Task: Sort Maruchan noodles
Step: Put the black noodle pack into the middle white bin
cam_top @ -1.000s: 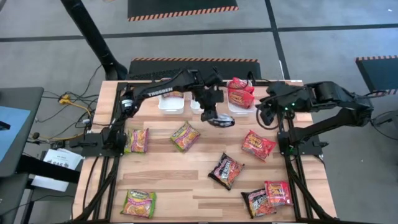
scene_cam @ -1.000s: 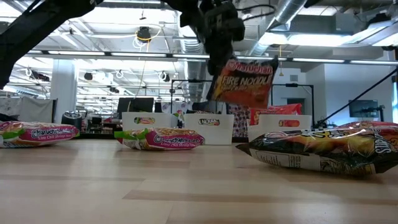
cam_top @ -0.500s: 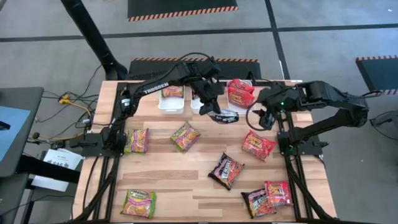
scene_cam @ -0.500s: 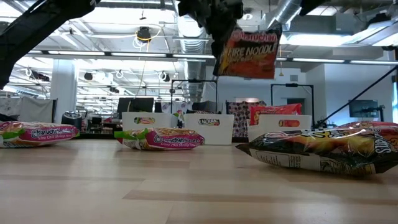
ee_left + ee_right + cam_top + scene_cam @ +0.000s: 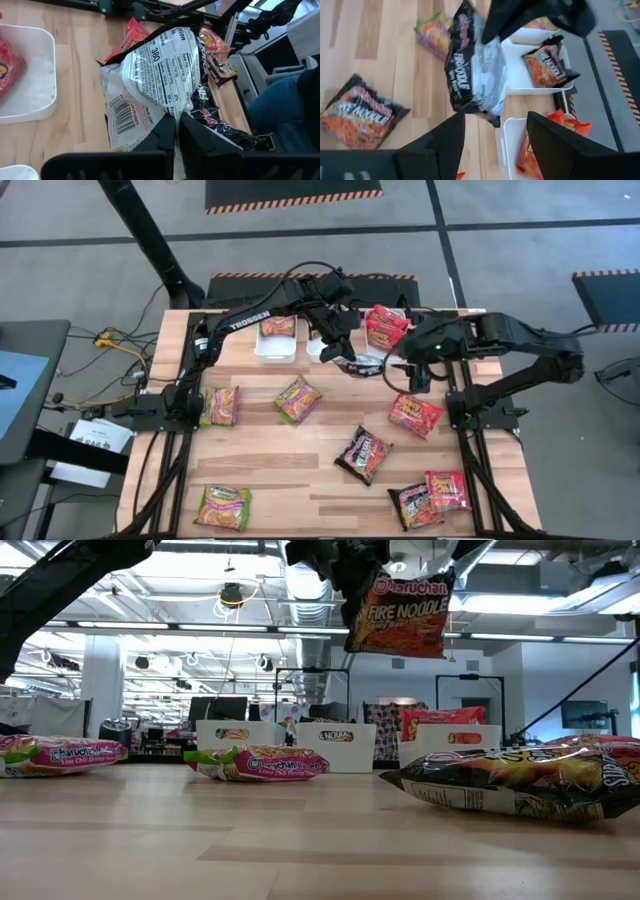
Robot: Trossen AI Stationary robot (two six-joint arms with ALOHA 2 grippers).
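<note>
A: How far is the sorting carried?

B: Some packets are already lodged in the white bins [image 5: 275, 350] at the table's far edge: an orange-fronted one in the left bin, red ones [image 5: 385, 328] heaped in the right bin. A dark Fire Noodle packet [image 5: 398, 612] is clamped by its edge in the left gripper [image 5: 341, 348] and held in the air in front of the right bin. Seven packets are left lying on the table nearer than the bins: three green-yellow [image 5: 298, 399], the rest dark or red.

A: And the right gripper?

B: The right gripper [image 5: 414, 370] is held spread and empty, just beside the bins.

A: What is changed from a second ago?

B: The held packet is raised higher and carried closer to the bins; the right gripper is shifted toward the bins too.
</note>
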